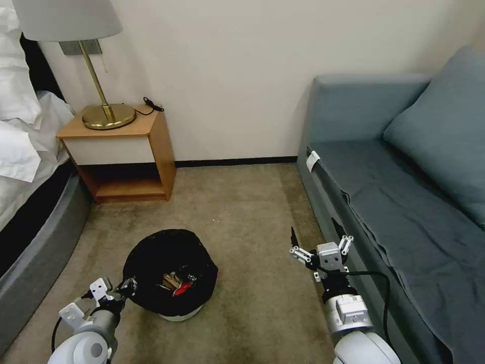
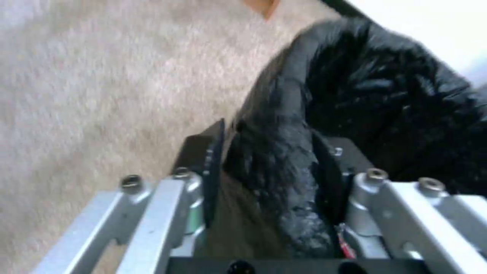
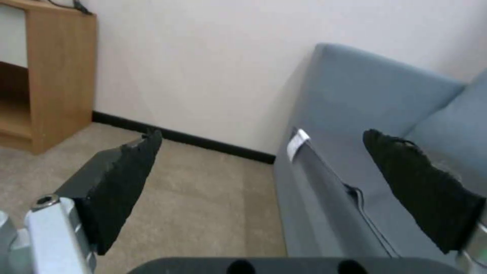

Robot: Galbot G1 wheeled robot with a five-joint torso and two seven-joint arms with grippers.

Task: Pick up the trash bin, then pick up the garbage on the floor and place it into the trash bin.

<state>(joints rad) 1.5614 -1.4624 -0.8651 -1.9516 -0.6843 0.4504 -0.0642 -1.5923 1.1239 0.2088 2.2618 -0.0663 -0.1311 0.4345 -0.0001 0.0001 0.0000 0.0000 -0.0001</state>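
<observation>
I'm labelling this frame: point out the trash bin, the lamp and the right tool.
trash bin (image 1: pixel 146 263), head view, black bag at its left side.
lamp (image 1: pixel 108 117), head view, brass base.
right tool (image 1: pixel 320 246), head view, between its open fingertips.

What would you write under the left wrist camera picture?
Left gripper opening around the black-bagged rim of the trash bin above tan carpet.

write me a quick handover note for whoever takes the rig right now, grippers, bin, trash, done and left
Left gripper: opening around the trash bin's bagged rim, at its near left side; bin base on or just above the carpet, cannot tell which.
Right gripper: open, holding nothing, beside the sofa front, right of the bin.
Garbage: tan and red pieces lie inside the bin.
Done: some litter in the bin.
Left: no litter on the visible carpet; check the floor outside the view before ending.
</observation>
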